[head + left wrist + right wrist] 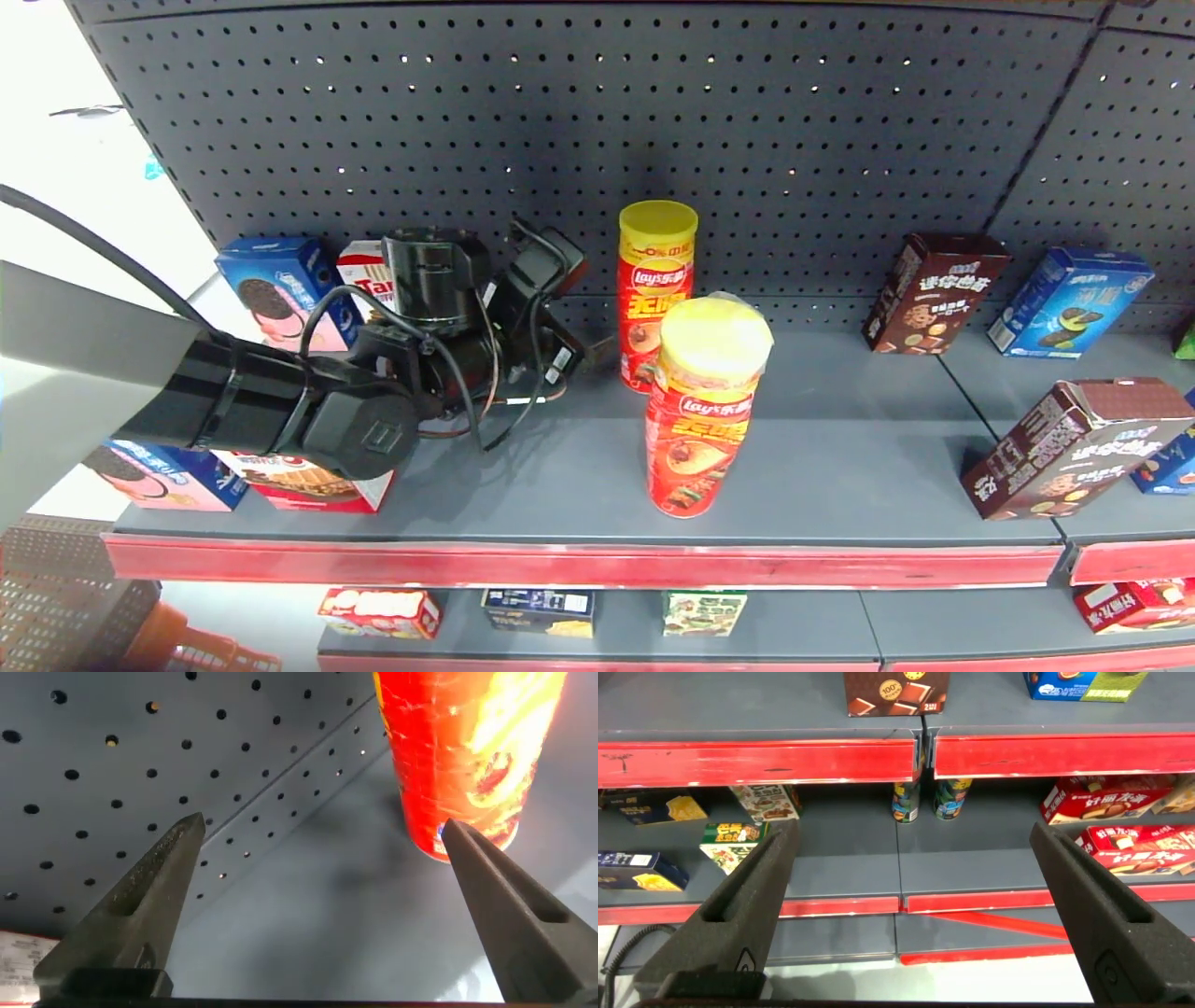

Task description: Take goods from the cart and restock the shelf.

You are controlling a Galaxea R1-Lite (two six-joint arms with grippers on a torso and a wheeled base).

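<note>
Nearest chip can (705,411) stands upright, red with yellow lid

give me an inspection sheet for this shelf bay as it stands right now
surface: grey shelf board with red front strip; no spills seen
job's things: two red chip cans with yellow lids, both upright; back can near the panel, front can nearer the edge
clutter: blue biscuit boxes at the left; brown box standing at the right, second brown box also upright
pincers: left pincer open, low over the shelf by the back can's base; right pincer open, empty, facing lower shelves
cables: black cables looped loosely around the left wrist
surroundings: perforated back panel; lower shelf holds small boxes
</note>
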